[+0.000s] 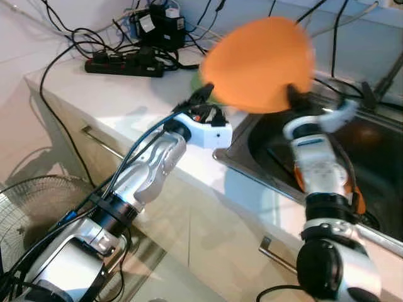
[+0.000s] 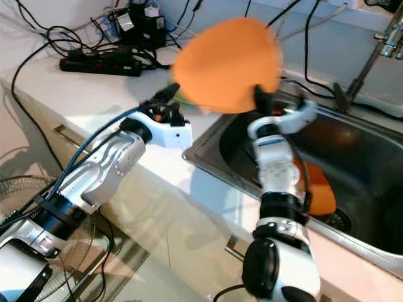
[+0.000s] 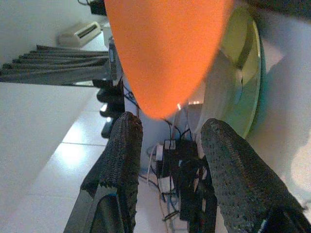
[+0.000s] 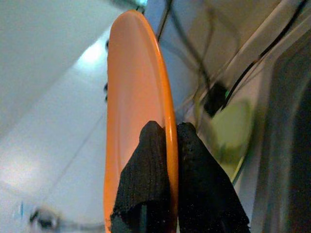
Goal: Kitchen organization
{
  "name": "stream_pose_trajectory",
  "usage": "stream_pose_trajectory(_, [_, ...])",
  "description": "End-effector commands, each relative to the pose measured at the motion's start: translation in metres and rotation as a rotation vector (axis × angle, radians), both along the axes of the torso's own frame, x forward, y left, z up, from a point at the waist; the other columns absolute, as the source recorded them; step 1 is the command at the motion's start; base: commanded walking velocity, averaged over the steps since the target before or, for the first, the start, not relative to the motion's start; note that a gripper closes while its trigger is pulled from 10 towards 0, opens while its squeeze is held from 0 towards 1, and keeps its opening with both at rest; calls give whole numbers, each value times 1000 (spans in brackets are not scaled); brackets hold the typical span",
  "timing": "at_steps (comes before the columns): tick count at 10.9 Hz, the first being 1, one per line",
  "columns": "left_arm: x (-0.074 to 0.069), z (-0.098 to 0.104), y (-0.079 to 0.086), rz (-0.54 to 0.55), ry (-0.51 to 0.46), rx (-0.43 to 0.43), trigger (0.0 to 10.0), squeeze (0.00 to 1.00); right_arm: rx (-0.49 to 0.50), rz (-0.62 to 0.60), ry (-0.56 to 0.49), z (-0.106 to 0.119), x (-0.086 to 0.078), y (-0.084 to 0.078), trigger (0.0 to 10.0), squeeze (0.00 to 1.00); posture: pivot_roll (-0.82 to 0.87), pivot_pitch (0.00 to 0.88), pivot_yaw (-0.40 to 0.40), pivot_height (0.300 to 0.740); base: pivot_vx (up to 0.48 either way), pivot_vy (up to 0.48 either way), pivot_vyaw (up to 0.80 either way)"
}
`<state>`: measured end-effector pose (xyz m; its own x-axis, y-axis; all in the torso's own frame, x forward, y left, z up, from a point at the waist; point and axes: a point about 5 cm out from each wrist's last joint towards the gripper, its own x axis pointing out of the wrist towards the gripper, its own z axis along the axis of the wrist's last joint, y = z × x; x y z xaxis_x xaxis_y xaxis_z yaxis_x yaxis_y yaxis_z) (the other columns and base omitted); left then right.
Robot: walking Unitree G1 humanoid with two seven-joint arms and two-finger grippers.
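Right wrist view gives you the clearest read: your right gripper (image 4: 167, 145) has its two black fingers pinched on the rim of an orange plate (image 4: 133, 111), one finger on each face, with the plate seen edge-on. From the head camera you see that plate (image 1: 259, 63) held up in the air above the near left corner of the sink (image 1: 252, 135), blurred, its broad face turned toward you.

Your left gripper (image 3: 170, 141) has its fingers spread apart with nothing between them; the lower edge of the orange plate sits just beyond the fingertips, not touching them as far as you can tell. In the head view the left gripper (image 1: 203, 93) reaches over the white countertop (image 1: 94, 94) right beside the plate's left edge.

Behind the plate you can make out a pale green dish (image 3: 243, 73) on the counter, mostly hidden from the head camera. Down in the sink basin lies another orange item (image 2: 318, 189), partly behind your right forearm. Farther back on the counter sits a black power strip (image 1: 123, 65) amid tangled black cables (image 1: 157, 25). A fan (image 1: 38, 207) stands on the floor at your lower left.
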<state>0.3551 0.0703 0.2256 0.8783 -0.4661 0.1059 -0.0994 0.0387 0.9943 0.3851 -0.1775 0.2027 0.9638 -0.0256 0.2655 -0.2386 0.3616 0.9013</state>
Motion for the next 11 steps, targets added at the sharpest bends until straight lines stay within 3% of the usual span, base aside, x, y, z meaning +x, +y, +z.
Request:
stream_pose_trajectory(1, [-2,9,-3,-20,-30,-23,10000,0,51,-71,-66,20,2,-12,0,0,228,4,-21,740,0,0,0])
stream_pose_trajectory(3, [-3,11,-3,-25,-37,-36,10000,0,140,-192,-103,26,-1,-34,0,0,228,4,-21,740,0,0,0])
stream_pose_trajectory(5, [-4,11,-2,-24,-36,-49,10000,0,135,-330,-90,24,-7,-56,0,0,227,7,-22,740,0,0,0])
stream_pose_trajectory(8, [-7,12,1,-34,-24,-122,10000,0,48,-521,-61,23,-17,-85,0,0,227,9,-20,740,0,0,0])
stream_pose_trajectory(10, [-7,10,5,-26,3,-156,10000,0,-34,-570,-23,20,-19,-90,0,0,228,12,-23,740,0,0,0])
stream_pose_trajectory(11, [-7,8,7,-22,36,-208,10000,0,-123,-582,2,17,-18,-87,4941,0,228,13,-24,740,0,0,0])
